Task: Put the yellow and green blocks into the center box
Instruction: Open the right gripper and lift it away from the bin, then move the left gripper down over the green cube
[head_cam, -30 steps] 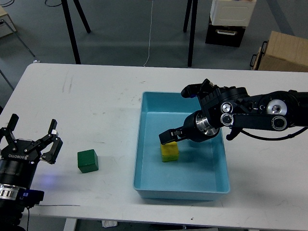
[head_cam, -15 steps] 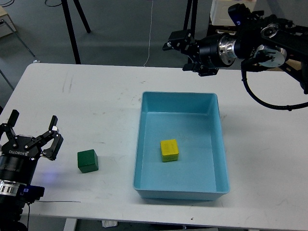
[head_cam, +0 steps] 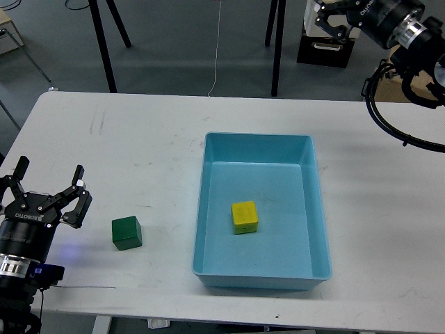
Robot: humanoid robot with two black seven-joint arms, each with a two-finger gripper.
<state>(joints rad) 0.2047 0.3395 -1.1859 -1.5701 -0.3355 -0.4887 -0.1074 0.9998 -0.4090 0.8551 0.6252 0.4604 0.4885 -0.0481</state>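
Observation:
The yellow block [head_cam: 245, 216] lies flat on the floor of the light blue center box [head_cam: 254, 141], left of its middle. The green block [head_cam: 127, 232] sits on the white table, left of the box. My left gripper [head_cam: 49, 172] is open and empty at the table's left front, a short way left of the green block. My right gripper [head_cam: 332, 17] is raised high at the top right, beyond the table's far edge, with its fingers apart and nothing in them.
The white table [head_cam: 139, 139] has bare room around the box. Black stand legs [head_cam: 104, 49] and a cardboard box [head_cam: 410, 76] are on the floor behind the table. A black cable [head_cam: 389, 132] loops from my right arm over the table's right side.
My right gripper let go of the yellow block in the box, rose and swung up to the top right. The left gripper barely moved.

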